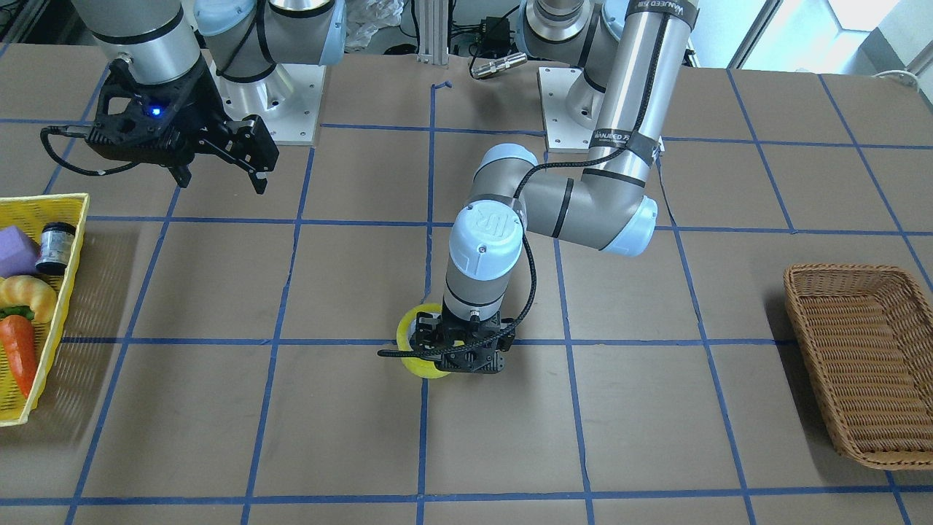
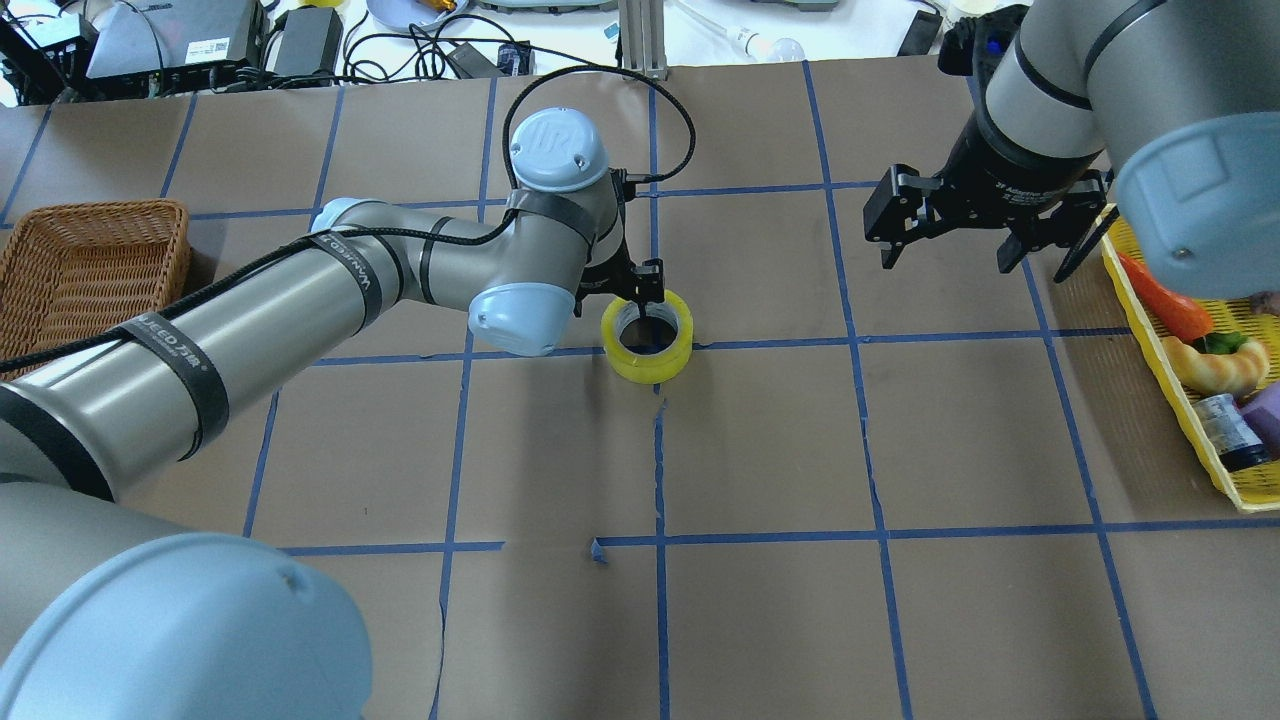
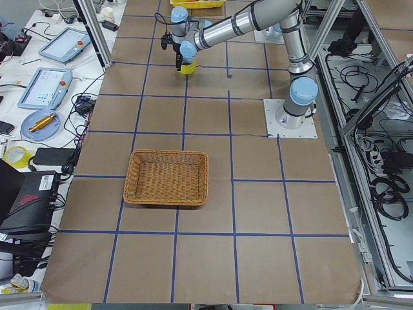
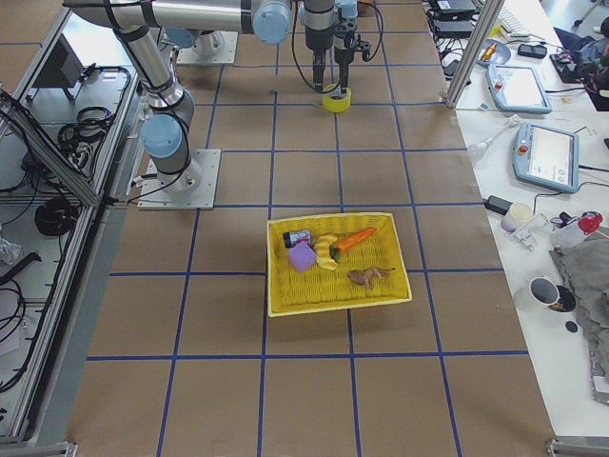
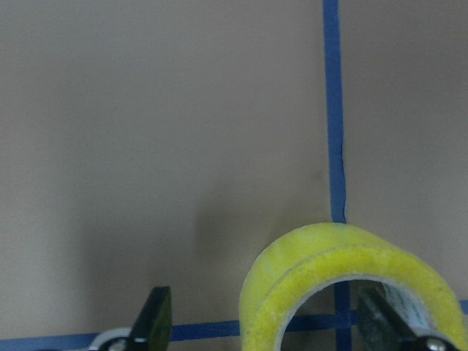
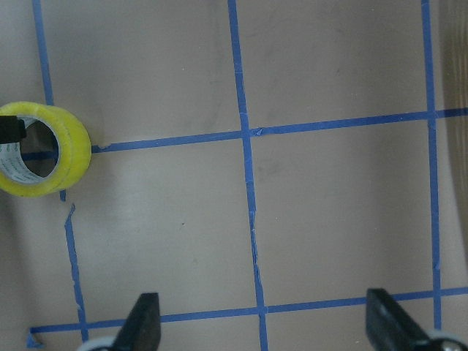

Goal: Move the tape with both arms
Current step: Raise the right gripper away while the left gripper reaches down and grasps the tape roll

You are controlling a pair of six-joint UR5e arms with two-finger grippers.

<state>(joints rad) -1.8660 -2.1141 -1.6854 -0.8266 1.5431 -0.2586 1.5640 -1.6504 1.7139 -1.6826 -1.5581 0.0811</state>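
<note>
The tape, a translucent yellow roll with a whitish core, lies flat on the brown table near the middle grid crossing; it also shows in the front view and the right wrist view. My left gripper points straight down onto it. In the left wrist view the tape has one finger outside its wall with a gap and the other finger inside the hole, so the gripper is open around the wall. My right gripper hovers open and empty above the table, well to the tape's right.
A yellow basket with a toy carrot, a bread toy, a purple block and a small bottle stands at the table's right edge, below my right arm. A brown wicker basket stands at the far left. Blue tape lines grid the table.
</note>
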